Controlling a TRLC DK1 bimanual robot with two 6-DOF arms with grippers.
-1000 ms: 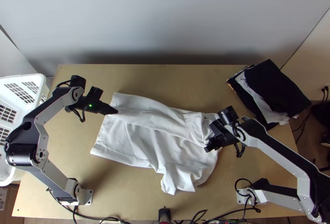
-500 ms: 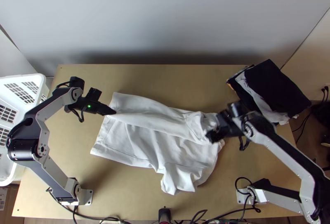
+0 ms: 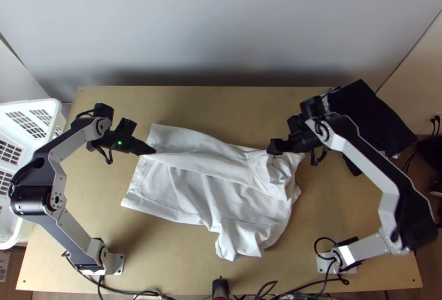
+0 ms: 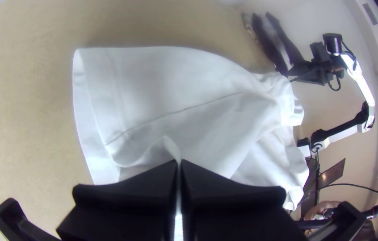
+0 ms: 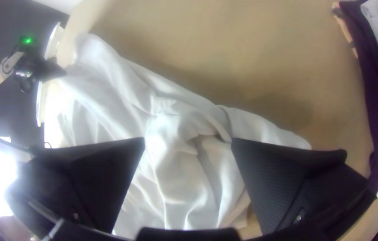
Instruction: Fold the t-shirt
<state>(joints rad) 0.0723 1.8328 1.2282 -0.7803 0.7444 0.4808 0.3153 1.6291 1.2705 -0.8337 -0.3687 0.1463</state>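
Two arms stand at the near edge of one light wooden table (image 3: 221, 109), each with one pincer, and one white t-shirt (image 3: 188, 189) lies across the table's middle. Lengthwise, a broad part of the shirt is folded over along its far side; the end toward the table's left edge is flatter, while the right end is bunched and creased. The left pincer (image 3: 152, 150) is at the flatter end, and in the left wrist view its two fingers (image 4: 128, 185) are pressed together, pinching a small ridge of the shirt. The right pincer (image 3: 273, 147) is over the bunched end, its two fingers (image 5: 271, 183) spread wide with rumpled cloth visible between them.

One pile of clothes (image 3: 364, 106) lies at the far right corner of the table: at least two dark pieces, with a pale one between. One container, a white slotted basket (image 3: 33, 102), stands by the table's left edge.
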